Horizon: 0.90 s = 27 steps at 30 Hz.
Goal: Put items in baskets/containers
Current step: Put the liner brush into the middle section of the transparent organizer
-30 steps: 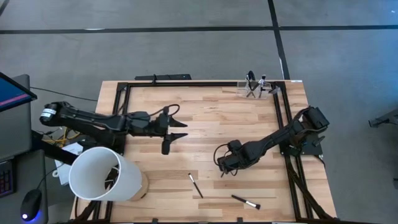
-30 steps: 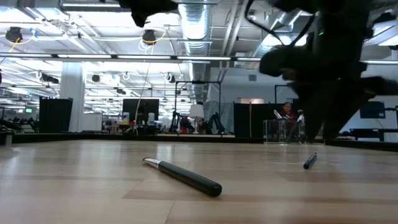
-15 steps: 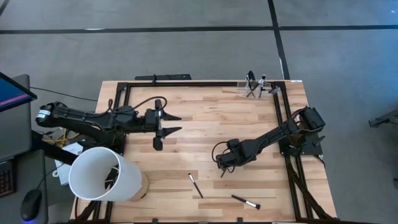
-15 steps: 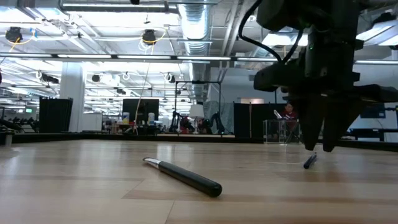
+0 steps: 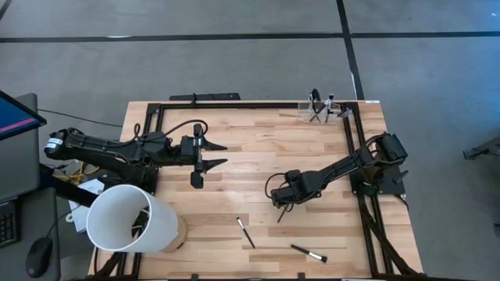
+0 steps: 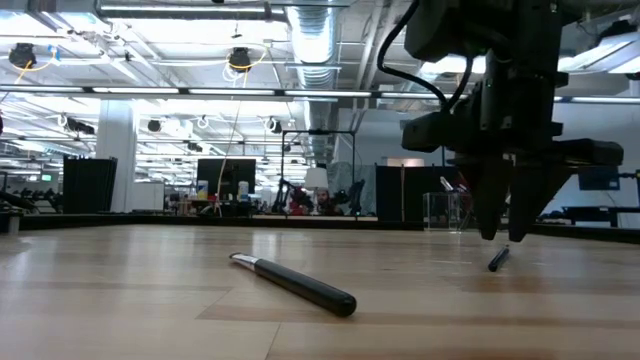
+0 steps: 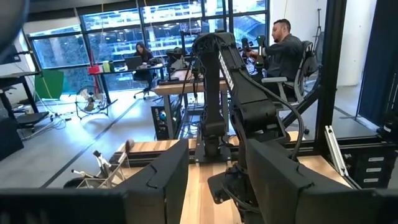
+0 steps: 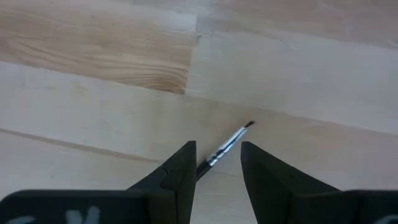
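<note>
Wooden desk centre: right gripper [image 8: 217, 163], released, hangs over a brush [image 8: 225, 149] lying between its fingers, handle running under it; left gripper [image 5: 212, 154] waits open.

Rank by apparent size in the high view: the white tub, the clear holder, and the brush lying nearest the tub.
1. White tub, by far the largest.
2. Clear holder at the far right corner.
3. Brush, a thin line; about as long as the holder, far slimmer.
</note>
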Available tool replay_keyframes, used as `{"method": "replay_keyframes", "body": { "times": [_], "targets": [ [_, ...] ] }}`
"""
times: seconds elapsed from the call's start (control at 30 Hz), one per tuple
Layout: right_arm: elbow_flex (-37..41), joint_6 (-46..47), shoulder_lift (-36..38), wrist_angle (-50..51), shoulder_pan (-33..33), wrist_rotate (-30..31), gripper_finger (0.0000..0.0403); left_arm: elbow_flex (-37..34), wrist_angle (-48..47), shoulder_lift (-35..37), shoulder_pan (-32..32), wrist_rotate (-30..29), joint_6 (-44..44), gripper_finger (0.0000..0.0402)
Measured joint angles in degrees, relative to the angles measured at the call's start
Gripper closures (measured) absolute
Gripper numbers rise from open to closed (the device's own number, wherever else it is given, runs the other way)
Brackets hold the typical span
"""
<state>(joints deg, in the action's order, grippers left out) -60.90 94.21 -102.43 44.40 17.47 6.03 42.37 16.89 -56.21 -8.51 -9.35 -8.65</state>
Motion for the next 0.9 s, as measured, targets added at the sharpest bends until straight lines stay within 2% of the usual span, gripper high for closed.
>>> {"method": "replay_keyframes", "body": {
  "times": [0.53, 0.9],
  "targets": [
    [0.0, 1.45, -0.06, 0.14, 1.51, 1.96, 0.0286, 0.0, -2.53, 0.0, -0.09, 0.0, 2.09, 0.0244],
    [-0.32, 1.73, -5.02, -1.4, 2.4, 3.04, 0.0286, 0.0, -4.25, -0.04, -0.09, 0.0, 3.18, 0.0244]
  ]
}}
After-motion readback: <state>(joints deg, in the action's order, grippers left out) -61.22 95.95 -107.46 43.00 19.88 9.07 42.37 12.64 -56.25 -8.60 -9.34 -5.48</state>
